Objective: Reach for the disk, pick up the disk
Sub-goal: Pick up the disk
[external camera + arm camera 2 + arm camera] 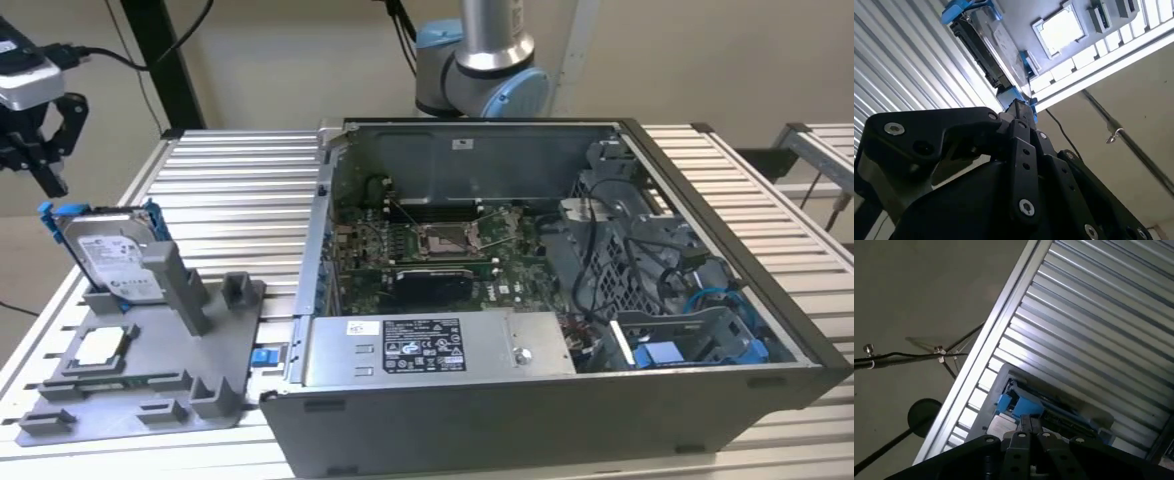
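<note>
- The silver metal disk (114,250) with blue rails is stood on edge at the exterior view's left of the open grey computer case (534,400).
- The black end effector (51,185), clenched and empty, is held just above it.

**Holder beside the case, disk on end**

On the counter (227,190), the computer case (534,425) takes the exterior view's right, with the holder (220,345) just beside it on the left. The disk (114,255) stands on edge at the holder's far end, and the chip (104,347) lies flat on the holder, nearer the camera. The end effector (47,170) hangs above the disk, slightly to its left and apart from it. The arm's base (487,70) rises behind the case.
</note>
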Robot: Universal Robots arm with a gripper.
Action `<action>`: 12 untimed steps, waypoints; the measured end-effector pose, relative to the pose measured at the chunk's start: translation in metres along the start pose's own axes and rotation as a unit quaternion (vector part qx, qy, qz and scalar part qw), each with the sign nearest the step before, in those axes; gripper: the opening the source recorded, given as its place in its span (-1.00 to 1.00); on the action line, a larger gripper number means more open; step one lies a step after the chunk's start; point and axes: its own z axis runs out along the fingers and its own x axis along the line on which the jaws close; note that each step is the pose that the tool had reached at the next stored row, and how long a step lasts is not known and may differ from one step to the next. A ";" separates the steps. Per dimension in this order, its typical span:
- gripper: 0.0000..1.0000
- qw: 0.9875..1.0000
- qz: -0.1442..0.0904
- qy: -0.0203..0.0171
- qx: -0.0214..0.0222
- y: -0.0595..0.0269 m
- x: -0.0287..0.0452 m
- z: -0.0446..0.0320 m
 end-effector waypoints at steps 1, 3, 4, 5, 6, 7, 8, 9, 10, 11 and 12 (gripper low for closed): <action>-1.00 1.000 -0.009 0.000 0.000 0.0000 0.0000 0.0000; -1.00 1.000 -0.028 0.001 0.001 0.0000 0.0000 0.0000; -1.00 0.999 -0.037 0.001 0.001 0.0000 0.0000 0.0000; -1.00 0.999 -0.045 0.001 0.002 0.0000 0.0000 0.0000; -1.00 0.998 -0.055 0.002 0.002 0.0001 0.0001 0.0000; -1.00 0.998 -0.064 0.002 0.002 0.0001 0.0001 0.0000; -1.00 0.997 -0.073 0.002 0.003 0.0001 0.0001 0.0000; -1.00 0.997 -0.082 0.003 0.003 0.0001 0.0001 0.0000; -1.00 0.996 -0.091 0.003 0.003 0.0001 0.0001 0.0000; -1.00 0.995 -0.099 0.003 0.004 0.0001 0.0001 0.0000; -1.00 0.994 -0.107 0.003 0.004 0.0001 0.0001 0.0000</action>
